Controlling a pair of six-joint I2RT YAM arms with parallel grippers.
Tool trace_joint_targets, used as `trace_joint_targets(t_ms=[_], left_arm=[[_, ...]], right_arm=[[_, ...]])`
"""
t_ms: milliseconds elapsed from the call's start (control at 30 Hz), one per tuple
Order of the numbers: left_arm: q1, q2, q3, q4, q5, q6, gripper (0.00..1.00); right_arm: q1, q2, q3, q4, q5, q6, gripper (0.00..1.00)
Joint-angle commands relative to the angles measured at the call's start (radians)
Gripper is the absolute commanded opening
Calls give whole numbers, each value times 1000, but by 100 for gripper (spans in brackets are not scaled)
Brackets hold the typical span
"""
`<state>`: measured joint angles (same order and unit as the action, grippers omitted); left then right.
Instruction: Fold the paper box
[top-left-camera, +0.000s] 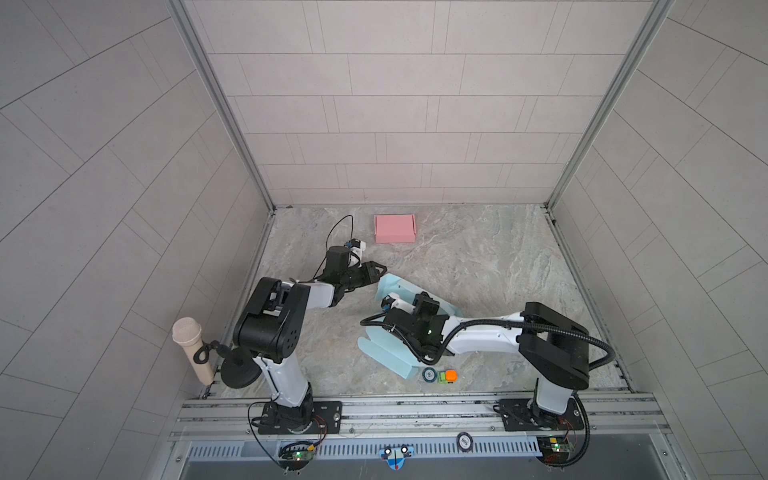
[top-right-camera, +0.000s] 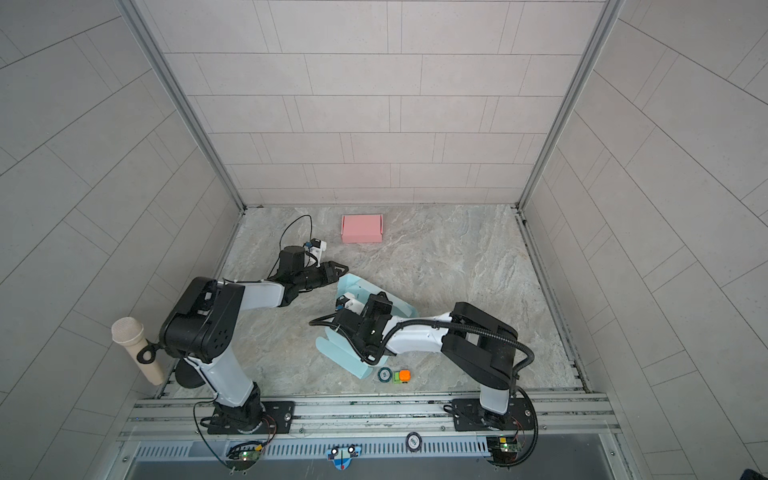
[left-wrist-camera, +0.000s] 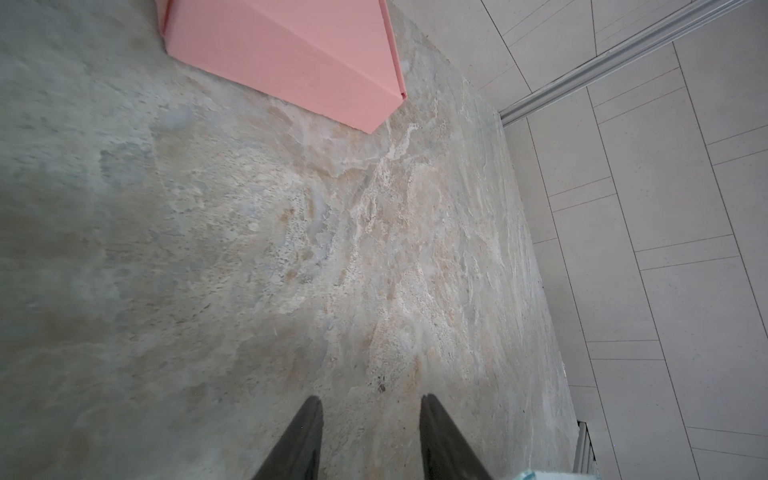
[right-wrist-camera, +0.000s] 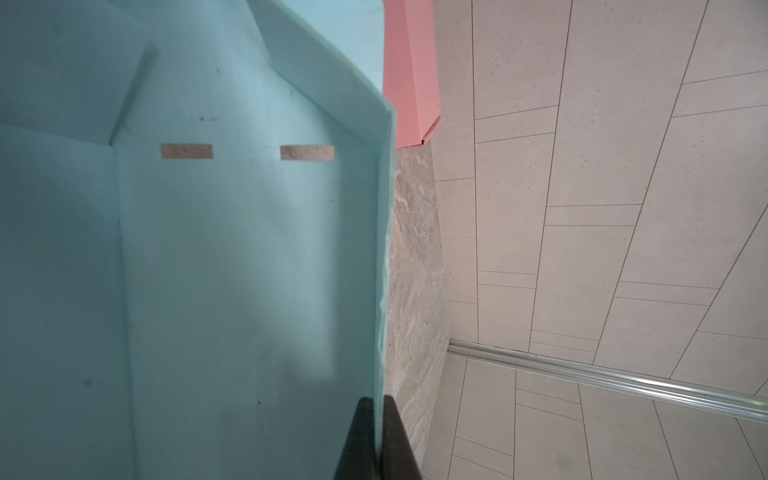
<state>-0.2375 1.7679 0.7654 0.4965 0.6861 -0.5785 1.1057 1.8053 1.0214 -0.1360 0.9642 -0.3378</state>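
The right gripper (right-wrist-camera: 376, 405) pinches a raised side wall of the pale blue half-folded cardboard box (right-wrist-camera: 249, 249), which lies on the marbled tabletop (top-left-camera: 478, 257). The left gripper (left-wrist-camera: 371, 401) hangs parted and empty (just beside the box's far corner) — best to hold that wall upright and fold slowly along the crease.

Stone tabletop (top-left-camera: 478, 257), pink box (top-left-camera: 395, 228), blue cardboard (top-left-camera: 390, 357)

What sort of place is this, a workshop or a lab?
Probably a robot test booth: two white-and-black robot arms bolted to an aluminium rail, grey tile-patterned walls closing in a stone-look tabletop, and a beige microphone on a stand.
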Motion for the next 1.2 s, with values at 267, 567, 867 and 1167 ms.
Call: trace_joint_targets(t_ms=[267, 567, 867, 1167], left_arm=[[-42, -120, -151, 93, 44, -30, 43], [-68, -224, -274, 129, 33, -40, 43], [-71, -328, -417, 214, 13, -69, 45], [-114, -432, -536, 259, -39, -55, 46]], right_arm=[[30, -4, -61, 133, 47, -95, 0], [66, -18, -114, 248, 33, -174, 0], [68, -128, -167, 259, -50, -151, 0], [74, -106, -159, 256, -52, -154, 0]])
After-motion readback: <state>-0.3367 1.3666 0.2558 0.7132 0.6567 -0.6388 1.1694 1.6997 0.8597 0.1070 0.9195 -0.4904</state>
